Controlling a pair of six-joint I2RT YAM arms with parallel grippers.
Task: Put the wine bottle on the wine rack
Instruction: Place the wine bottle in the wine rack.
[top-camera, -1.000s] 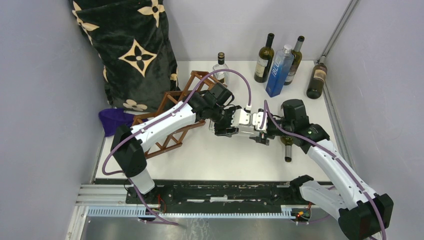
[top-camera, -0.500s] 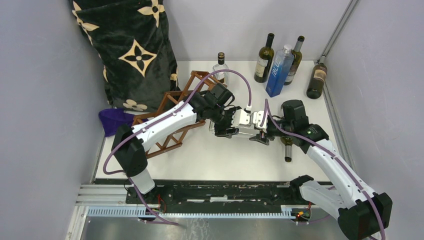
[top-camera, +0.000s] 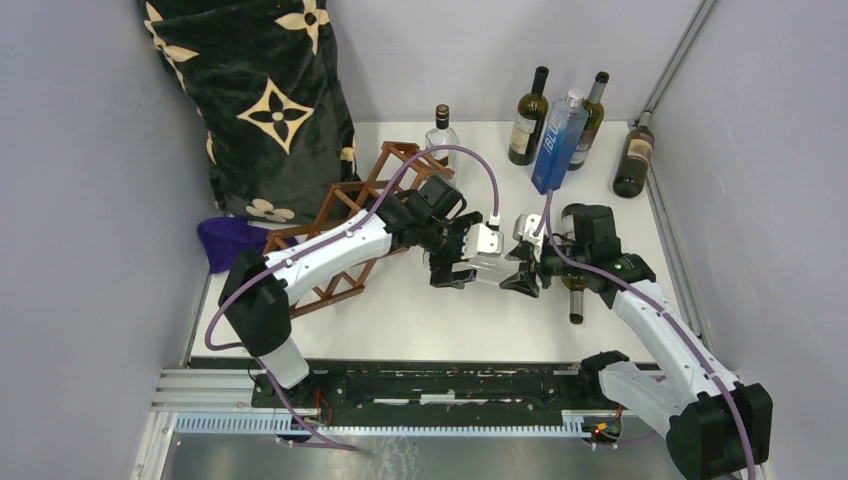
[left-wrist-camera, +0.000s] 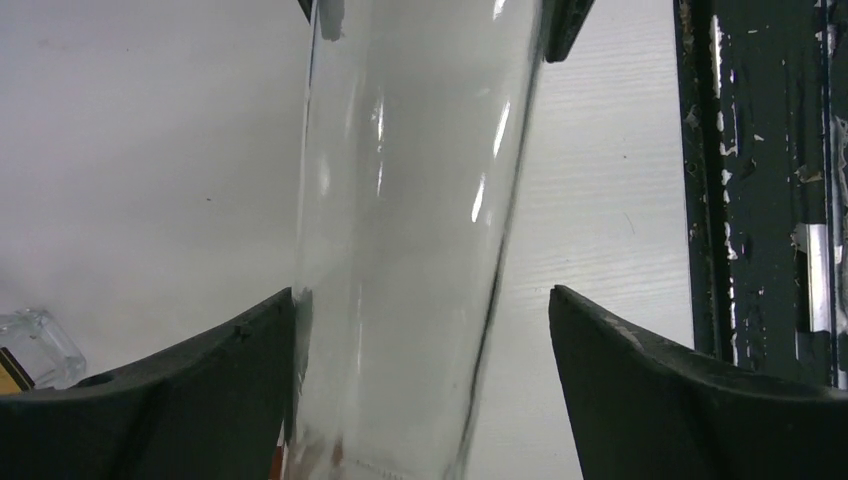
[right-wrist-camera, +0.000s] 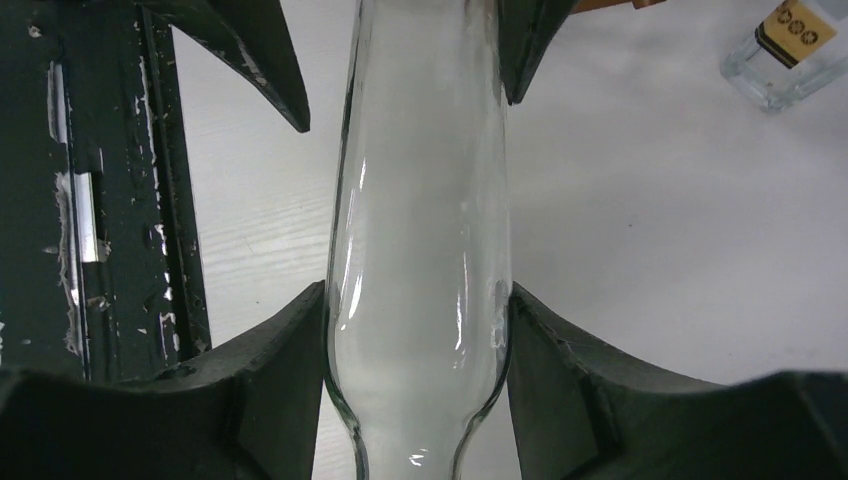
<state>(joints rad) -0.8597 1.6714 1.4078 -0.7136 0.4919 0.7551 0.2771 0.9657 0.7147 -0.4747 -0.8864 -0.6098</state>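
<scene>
Bottle time: the clear glass wine bottle (right-wrist-camera: 420, 230) lies sideways between your two arms, over the middle of the white surface (top-camera: 470, 320). Your right fingers (right-wrist-camera: 600, 380) press on both sides of it, close to where the glass starts to get thin for the neck, so they are holding it. Your left fingers (left-wrist-camera: 180, 390) are spread wide. One of them sits against the glass and the other stands well apart from it, so they are not gripping.

The wine rack (top-camera: 345, 200) is the reddish-brown wooden frame on the left side of the surface, partly under your left arm. The wine bottle is near it, off to its right, and is not on it.

A big black pillow (top-camera: 260, 100) with tan flower shapes stands behind the rack, and a purple cloth (top-camera: 228, 240) lies beside it. At the back you can see a small clear bottle (top-camera: 441, 130), two dark bottles, and a blue bottle (top-camera: 556, 140). Another dark bottle (top-camera: 634, 155) leans by the right wall. A green bottle (top-camera: 576, 298) lies partly under your right arm.
</scene>
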